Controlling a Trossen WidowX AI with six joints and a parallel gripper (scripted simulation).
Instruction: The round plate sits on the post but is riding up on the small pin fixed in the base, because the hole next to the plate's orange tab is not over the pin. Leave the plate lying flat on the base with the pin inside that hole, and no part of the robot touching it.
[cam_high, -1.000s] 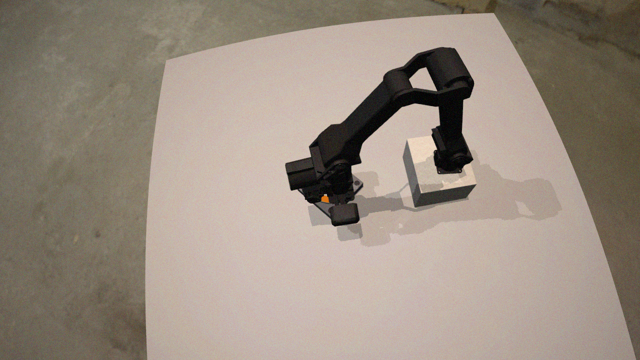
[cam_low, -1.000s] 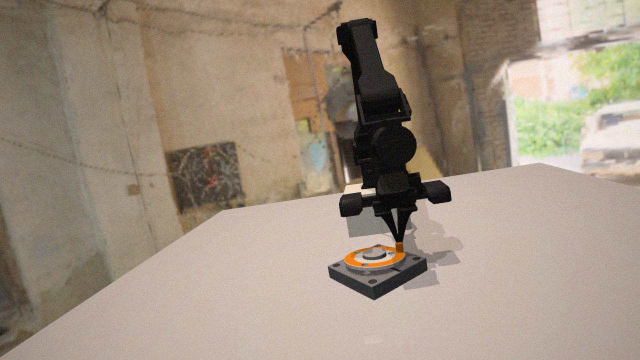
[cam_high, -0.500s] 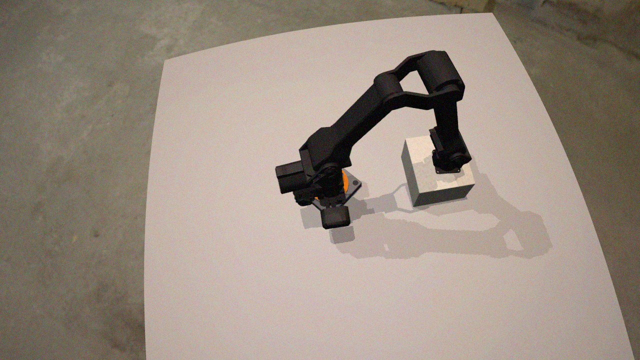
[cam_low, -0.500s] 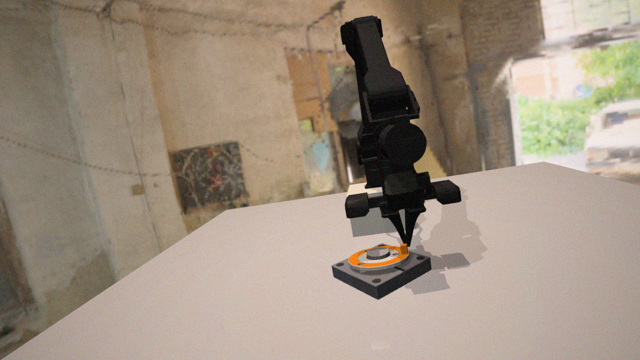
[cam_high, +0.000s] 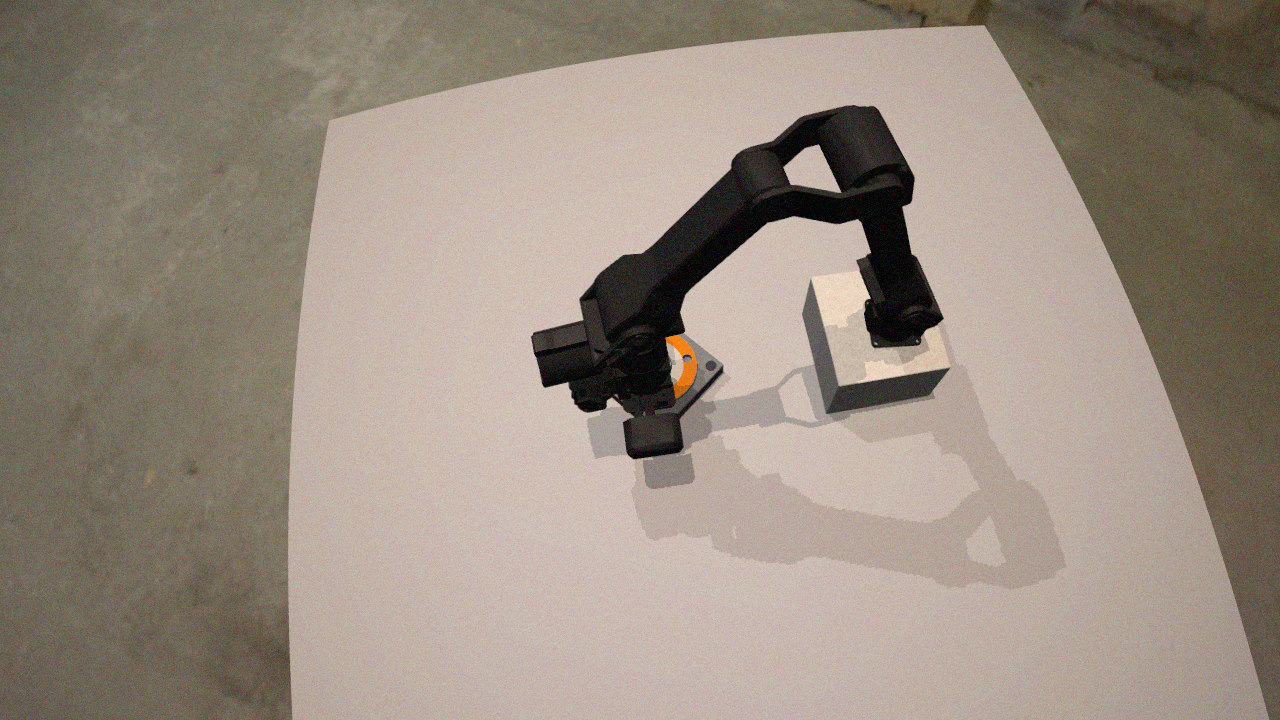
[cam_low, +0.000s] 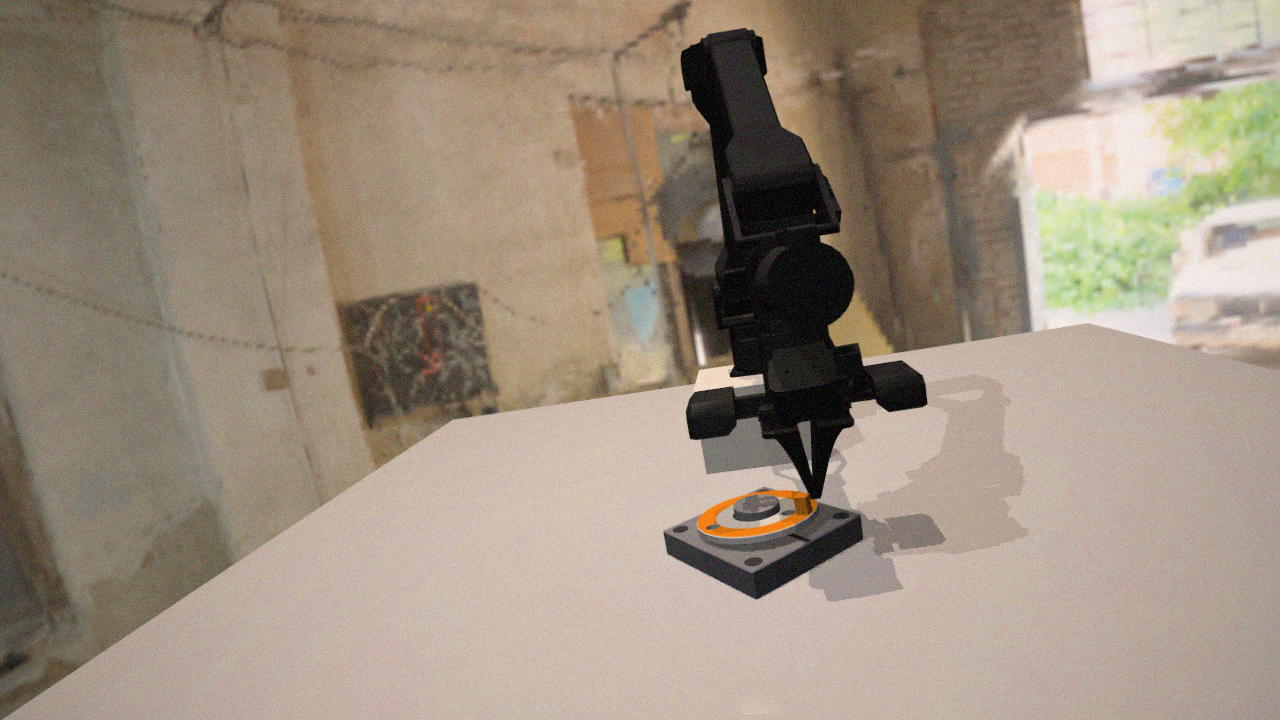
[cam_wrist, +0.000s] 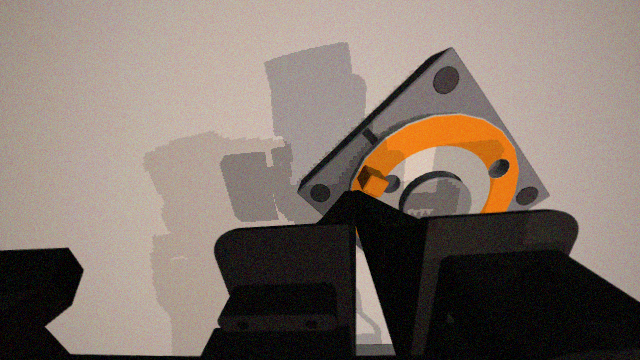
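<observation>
The round plate (cam_high: 688, 379) (cam_low: 725, 528) (cam_wrist: 450, 129), an orange ring with a pale centre, sits around the grey post (cam_low: 756, 507) (cam_wrist: 442, 197). Its near side appears raised off the dark square base (cam_low: 756, 573) (cam_wrist: 472, 95) in the exterior view. The orange tab (cam_low: 803, 505) (cam_wrist: 376, 184) stands on its rim, with a hole (cam_wrist: 392, 183) beside it. The pin is not visible. My gripper (cam_low: 815, 495) (cam_wrist: 352, 198) is shut and empty, its joined tips low beside the tab; contact cannot be told. The arm hides the tips in the top view.
The arm's pale mounting block (cam_high: 832, 313) (cam_low: 747, 452) stands behind the base. A short dark mark (cam_low: 799, 537) (cam_wrist: 369, 136) lies on the base beside the plate. Corner holes show in the base. Arm shadows fall across the table (cam_high: 465, 537).
</observation>
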